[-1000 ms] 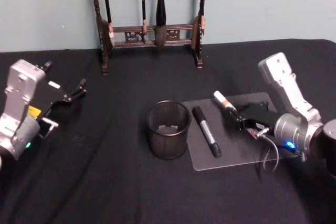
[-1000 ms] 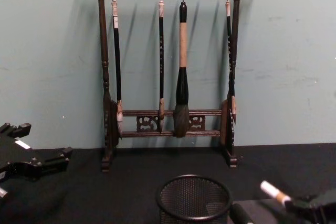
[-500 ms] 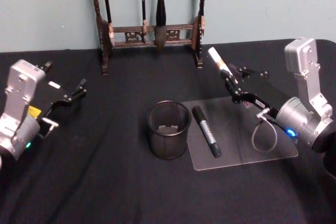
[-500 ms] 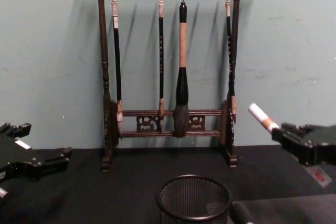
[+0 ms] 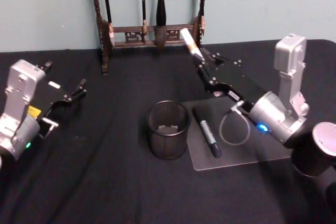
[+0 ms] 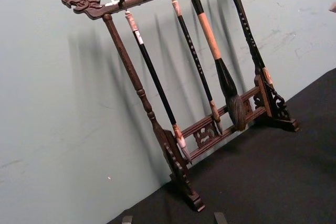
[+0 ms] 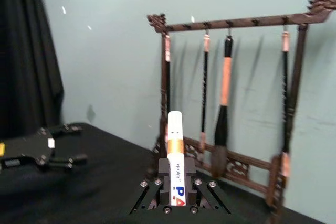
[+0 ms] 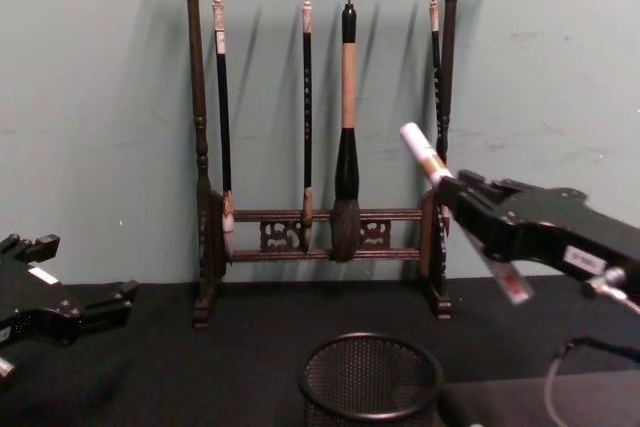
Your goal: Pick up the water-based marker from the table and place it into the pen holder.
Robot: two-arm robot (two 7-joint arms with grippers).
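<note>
Black cloth covers the table (image 5: 105, 182), with a pale green wall (image 5: 52, 9) behind it.

My right gripper (image 5: 201, 61) hangs in the air over the table. Its fingers are clamped shut on the white marker (image 5: 189, 43), gripping the body. The capped end with the gold band pokes out past the fingertips, tilted up and away from me. In the right wrist view the white marker (image 7: 175, 145) sits straight down the middle of the right gripper (image 7: 176, 182), with blue and red print on its barrel. In the chest view the white marker (image 8: 423, 152) slants up to the left out of the right gripper (image 8: 455, 192).

- **Pen holder (image 5: 168, 142):** below the right gripper, off to its left and nearer to me. It stands upright on the cloth, well apart from the marker. I can't tell what the pale bits inside it are.
- **Brush rack (image 5: 152, 29):** just beyond the right gripper, against the wall, with brushes hanging from it.
- **Clear mat (image 5: 247, 150):** lies flat under the right arm.
- **Black marker (image 5: 206, 131):** lies on the left part of the mat, below the right gripper and beside the holder, not touching it.
- **Left gripper (image 5: 65, 75):** parked far to the left of the right gripper, low by the table. Its fingers are spread wide and hold nothing.
</note>
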